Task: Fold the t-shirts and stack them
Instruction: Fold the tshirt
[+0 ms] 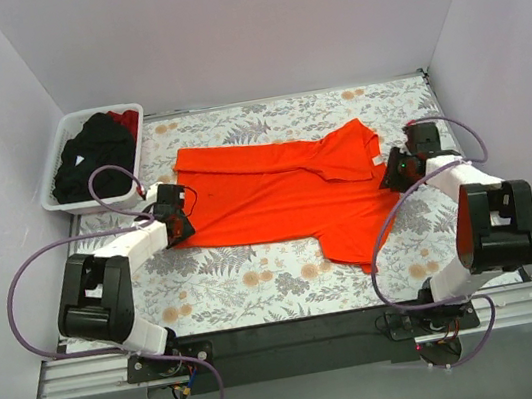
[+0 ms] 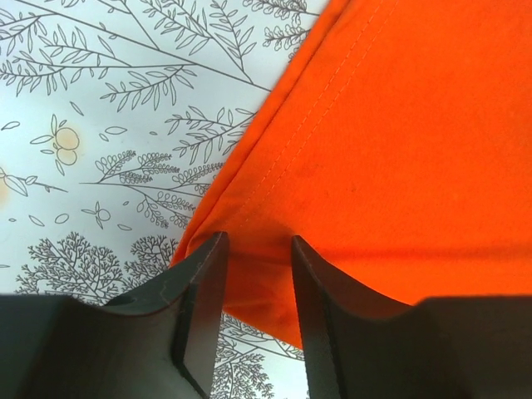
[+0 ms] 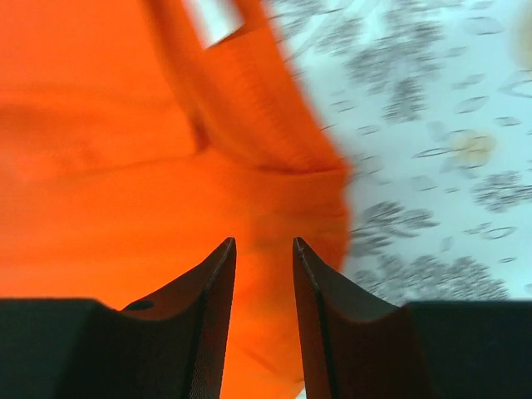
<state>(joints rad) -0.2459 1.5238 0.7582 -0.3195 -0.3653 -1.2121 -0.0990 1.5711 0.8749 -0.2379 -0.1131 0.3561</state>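
The bright orange t-shirt point(image 1: 281, 197) lies spread across the middle of the table, its upper edge folded over. My left gripper point(image 1: 186, 218) is at its lower left corner. In the left wrist view the left gripper point(image 2: 258, 239) is opening at that corner of the orange t-shirt point(image 2: 391, 141), with its jaws apart. My right gripper point(image 1: 392, 177) is at the shirt's right end by the collar. In the blurred right wrist view the right gripper point(image 3: 264, 243) is part open over the orange t-shirt point(image 3: 108, 141), and the white neck label point(image 3: 218, 17) shows above. Black shirts point(image 1: 88, 165) and a dark red shirt point(image 1: 126, 121) lie in the basket.
The white plastic basket point(image 1: 57, 202) stands at the far left corner of the table. The tablecloth point(image 1: 259, 282) has a floral print. Plain walls close in the left, back and right sides. Purple cables loop beside both arms.
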